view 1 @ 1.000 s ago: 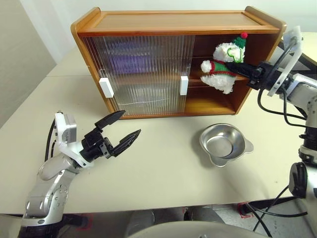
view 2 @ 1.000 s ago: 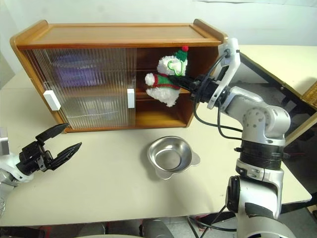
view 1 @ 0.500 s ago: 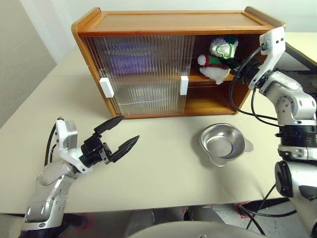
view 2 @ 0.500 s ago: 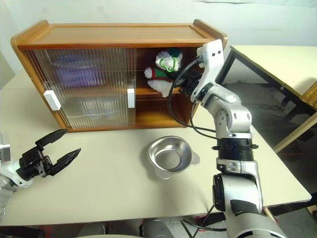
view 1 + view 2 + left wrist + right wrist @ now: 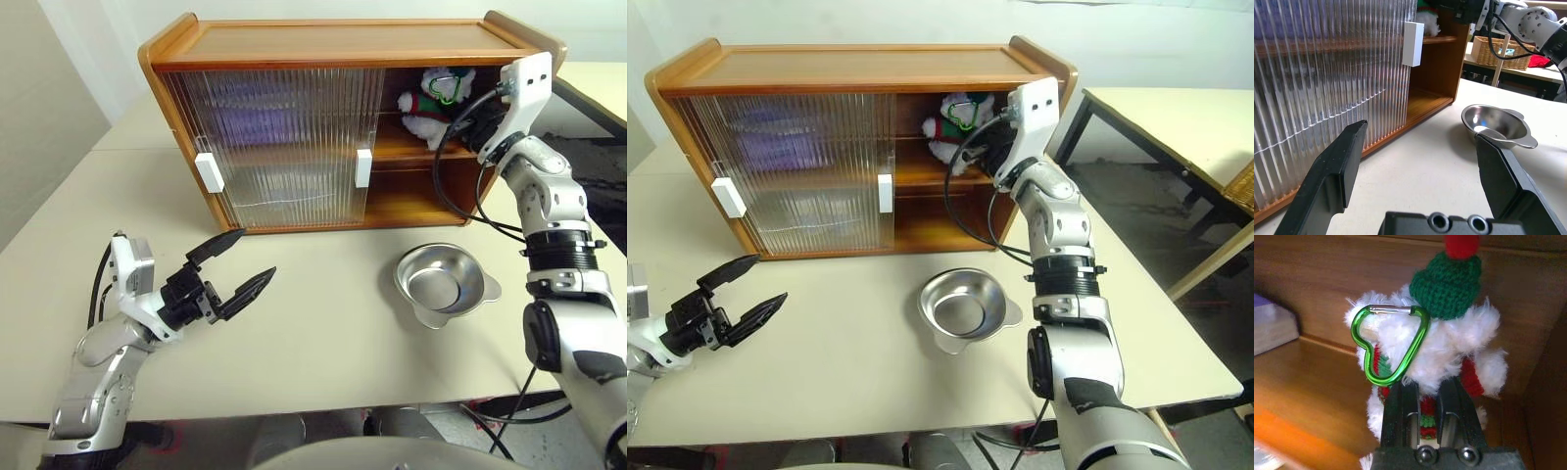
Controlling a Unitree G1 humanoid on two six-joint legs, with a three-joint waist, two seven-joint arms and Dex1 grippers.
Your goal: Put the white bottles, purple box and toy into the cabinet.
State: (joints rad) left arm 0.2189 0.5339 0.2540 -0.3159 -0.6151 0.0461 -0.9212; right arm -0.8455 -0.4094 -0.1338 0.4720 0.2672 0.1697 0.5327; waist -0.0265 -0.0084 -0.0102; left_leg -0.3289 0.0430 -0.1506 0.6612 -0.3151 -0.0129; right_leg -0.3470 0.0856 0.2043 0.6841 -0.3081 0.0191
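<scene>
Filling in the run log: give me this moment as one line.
right tool: shut on toy | toy: inside cabinet, upper shelf | left tool: open, empty

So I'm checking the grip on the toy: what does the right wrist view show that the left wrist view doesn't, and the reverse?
Right wrist view: the right tool shut on the toy, its green heart clip and green hat, a purple box corner. Left wrist view: the open left tool, the ribbed door with its white handle, the metal bowl. Both: the toy and the cabinet's upper shelf.
</scene>
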